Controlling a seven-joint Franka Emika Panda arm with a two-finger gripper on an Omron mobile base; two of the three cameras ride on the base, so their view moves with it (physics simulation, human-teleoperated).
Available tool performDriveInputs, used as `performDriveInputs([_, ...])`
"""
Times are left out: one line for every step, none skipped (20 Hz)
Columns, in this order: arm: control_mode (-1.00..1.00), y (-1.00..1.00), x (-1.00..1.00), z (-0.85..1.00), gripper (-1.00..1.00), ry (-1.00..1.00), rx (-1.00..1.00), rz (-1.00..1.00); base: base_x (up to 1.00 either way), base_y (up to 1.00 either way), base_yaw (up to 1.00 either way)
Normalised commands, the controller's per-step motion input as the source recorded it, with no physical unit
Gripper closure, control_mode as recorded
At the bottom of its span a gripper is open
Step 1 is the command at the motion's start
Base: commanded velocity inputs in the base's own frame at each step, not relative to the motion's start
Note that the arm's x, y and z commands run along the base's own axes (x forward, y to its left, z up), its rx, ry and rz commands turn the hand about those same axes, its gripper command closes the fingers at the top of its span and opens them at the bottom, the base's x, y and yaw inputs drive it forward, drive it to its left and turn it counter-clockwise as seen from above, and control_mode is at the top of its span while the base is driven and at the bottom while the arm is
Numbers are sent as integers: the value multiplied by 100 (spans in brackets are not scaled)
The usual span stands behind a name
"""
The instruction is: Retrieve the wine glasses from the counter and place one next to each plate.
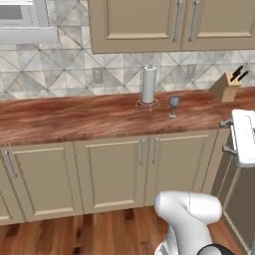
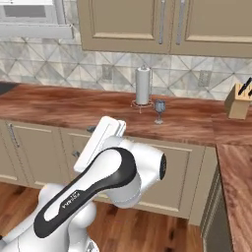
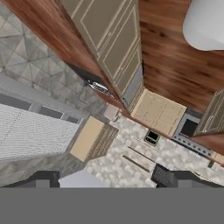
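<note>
One wine glass [image 1: 174, 105] [image 2: 159, 111], small, grey-blue and stemmed, stands upright on the long wood-grain counter [image 1: 74, 117] [image 2: 59, 106], just right of a paper-towel roll. My gripper [image 1: 227, 135] [image 2: 83, 141] hovers by the counter's front edge, lying sideways. It is nearer than the glass and well apart from it, to its right in the left base view. Its jaws are open and hold nothing. In the hand view the two dark fingertips [image 3: 164, 175] stand wide apart, looking along the kitchen. The plates are out of view.
A tall white paper-towel roll [image 1: 148, 84] [image 2: 142, 86] stands close beside the glass. A knife block [image 1: 226, 85] [image 2: 238, 102] sits further right. Upper cabinets [image 1: 164, 22] hang over the counter. A second worktop [image 2: 236, 187] runs along the right.
</note>
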Motion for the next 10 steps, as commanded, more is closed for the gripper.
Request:
performDriveInputs([100, 0, 0, 0, -100, 0, 0, 0, 100, 0, -15])
performDriveInputs([100, 0, 0, 0, -100, 0, 0, 0, 100, 0, -17])
performDriveInputs([100, 0, 0, 0, -100, 0, 0, 0, 100, 0, -17])
performDriveInputs([100, 0, 0, 0, -100, 0, 0, 0, 100, 0, -18])
performDriveInputs([100, 0, 0, 0, -100, 0, 0, 0, 100, 0, -20])
performDriveInputs([100, 0, 0, 0, -100, 0, 0, 0, 96, 0, -26])
performDriveInputs([100, 0, 0, 0, -100, 0, 0, 0, 89, 0, -35])
performDriveInputs([100, 0, 0, 0, -100, 0, 0, 0, 76, 0, -39])
performDriveInputs([100, 0, 0, 0, -100, 0, 0, 0, 55, 0, -40])
performDriveInputs([100, 0, 0, 0, -100, 0, 0, 0, 52, 0, -43])
